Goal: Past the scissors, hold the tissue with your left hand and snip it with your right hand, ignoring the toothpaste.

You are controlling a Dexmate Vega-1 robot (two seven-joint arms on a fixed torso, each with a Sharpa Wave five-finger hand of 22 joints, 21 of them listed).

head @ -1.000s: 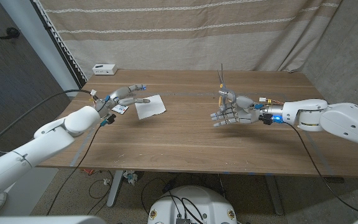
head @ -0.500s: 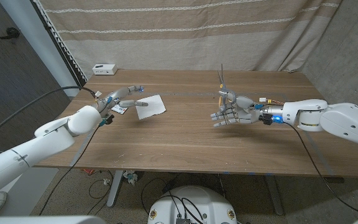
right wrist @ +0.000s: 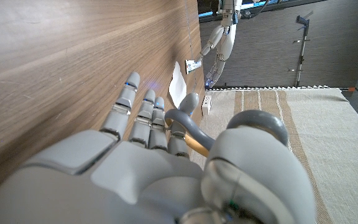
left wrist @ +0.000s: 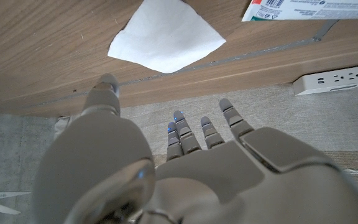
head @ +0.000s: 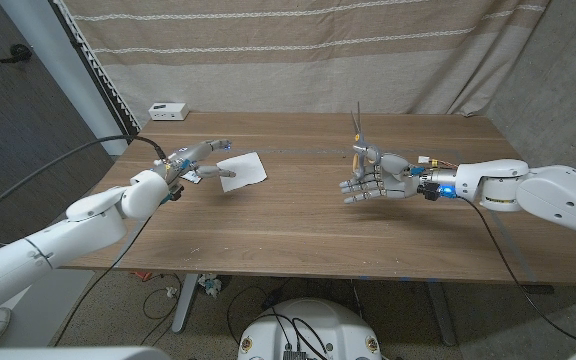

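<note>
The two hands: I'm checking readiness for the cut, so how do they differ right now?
The right hand grips the scissors, blades pointing up; the left hand holds nothing, fingers spread. The left hand reaches over the tissue at the table's left side; the right hand hangs mid-table, well apart from it. Both are raised off the wood.

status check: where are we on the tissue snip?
Done: the right robot hand already holds the scissors, blades pointing up, above the table. In hand: the left robot hand is open and reaching over the tissue, which lies flat on the wood, not yet gripped. Left: grip the tissue, bring the scissors across, snip. The toothpaste lies beside the tissue.
</note>
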